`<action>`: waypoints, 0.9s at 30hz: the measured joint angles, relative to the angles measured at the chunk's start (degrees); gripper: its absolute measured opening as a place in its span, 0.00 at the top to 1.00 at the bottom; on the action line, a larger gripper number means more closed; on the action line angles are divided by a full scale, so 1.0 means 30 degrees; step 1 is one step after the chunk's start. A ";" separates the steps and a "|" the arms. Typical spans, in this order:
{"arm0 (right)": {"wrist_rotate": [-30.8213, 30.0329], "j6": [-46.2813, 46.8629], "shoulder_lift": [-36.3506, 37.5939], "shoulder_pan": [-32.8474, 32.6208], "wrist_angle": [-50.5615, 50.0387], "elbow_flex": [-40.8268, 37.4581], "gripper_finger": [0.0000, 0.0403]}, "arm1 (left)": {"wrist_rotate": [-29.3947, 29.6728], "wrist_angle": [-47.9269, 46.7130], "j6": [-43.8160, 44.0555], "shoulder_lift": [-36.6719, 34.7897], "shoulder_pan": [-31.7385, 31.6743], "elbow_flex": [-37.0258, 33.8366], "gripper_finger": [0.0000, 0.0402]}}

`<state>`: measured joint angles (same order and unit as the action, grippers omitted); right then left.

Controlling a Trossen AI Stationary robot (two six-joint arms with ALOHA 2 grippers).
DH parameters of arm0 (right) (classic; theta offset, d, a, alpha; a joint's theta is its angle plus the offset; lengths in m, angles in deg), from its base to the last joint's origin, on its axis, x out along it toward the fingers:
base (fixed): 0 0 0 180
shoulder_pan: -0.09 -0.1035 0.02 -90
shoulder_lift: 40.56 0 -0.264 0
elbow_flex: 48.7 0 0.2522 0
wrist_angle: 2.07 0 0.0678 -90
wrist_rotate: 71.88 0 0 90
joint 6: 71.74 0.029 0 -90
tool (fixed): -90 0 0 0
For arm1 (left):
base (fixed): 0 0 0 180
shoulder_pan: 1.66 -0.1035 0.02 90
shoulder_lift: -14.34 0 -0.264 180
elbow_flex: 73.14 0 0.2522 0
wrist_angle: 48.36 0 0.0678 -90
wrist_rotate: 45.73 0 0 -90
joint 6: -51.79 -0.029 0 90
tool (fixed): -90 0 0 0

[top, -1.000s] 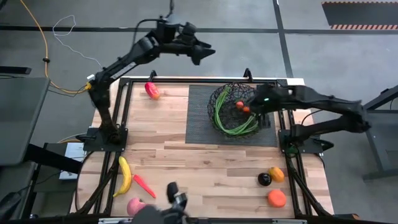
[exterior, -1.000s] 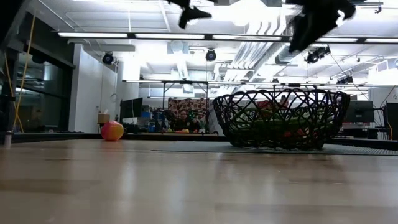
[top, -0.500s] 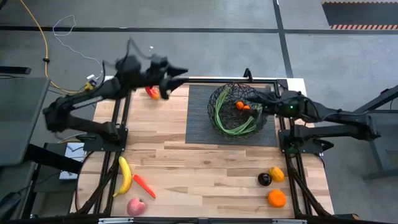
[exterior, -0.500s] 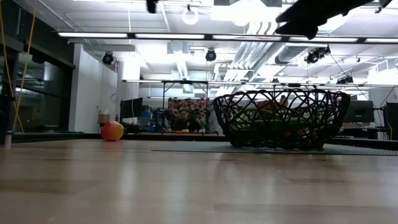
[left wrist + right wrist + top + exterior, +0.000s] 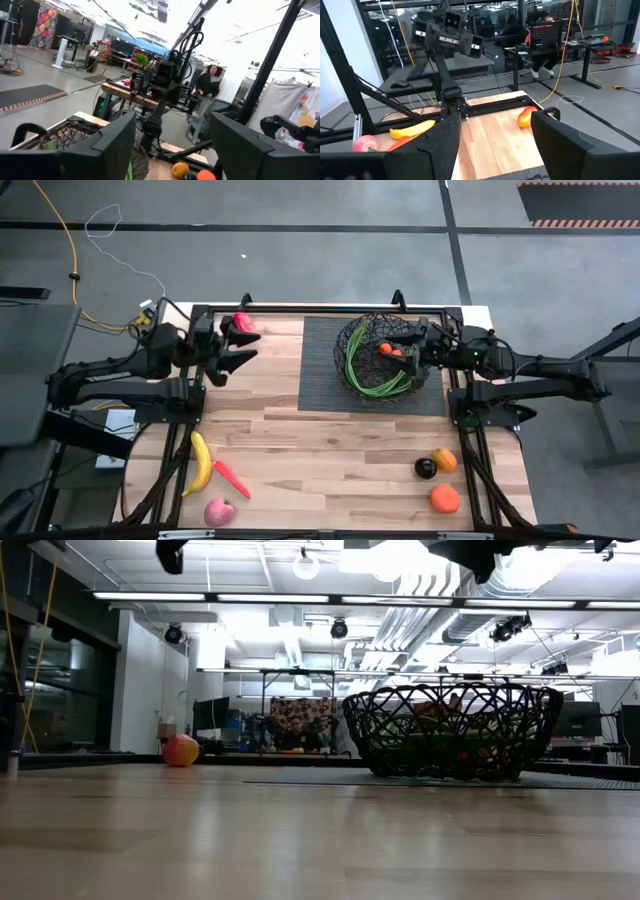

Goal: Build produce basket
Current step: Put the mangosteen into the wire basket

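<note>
Over the basket (image 5: 378, 356) rim, right pincer (image 5: 408, 348) apart, left pincer (image 5: 243, 348) apart beside mango (image 5: 241, 321)

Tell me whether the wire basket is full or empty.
Partly filled. The wire basket on the dark mat holds long green beans and small tomatoes; much of its inside stays bare.

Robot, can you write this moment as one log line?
left gripper: open, near mango | right gripper: open, over basket | basket: beans, tomatoes
</note>
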<state>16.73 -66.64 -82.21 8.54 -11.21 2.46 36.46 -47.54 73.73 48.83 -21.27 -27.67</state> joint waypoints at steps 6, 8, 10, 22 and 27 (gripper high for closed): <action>-0.0007 -0.0051 -0.0001 0.0000 -0.0009 0.0000 0.42 | -0.0434 -0.0432 -0.0433 -0.0801 0.0020 -0.0412 0.41; -0.0007 -0.0044 -0.0007 0.0000 -0.0014 0.0000 0.42 | -0.0675 -0.0447 -0.0561 -0.0768 0.0020 -0.0412 0.41; -0.0007 -0.0020 -0.0007 0.0000 -0.0014 0.0000 0.42 | -0.0740 -0.0507 -0.0562 -0.0751 0.0020 -0.0419 0.41; 0.0619 -0.0524 -0.0007 0.0000 -0.0058 0.0000 0.42 | -0.0778 -0.1315 -0.2417 -0.0610 0.0155 -0.0419 0.43; 0.0623 -0.0561 -0.0007 0.0000 -0.0063 0.0000 0.42 | -0.0388 -0.2280 -0.3390 -0.0578 0.0878 -0.0419 0.71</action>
<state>18.60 -68.32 -82.23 8.54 -11.40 2.46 35.30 -54.38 63.56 47.10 -18.64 -28.93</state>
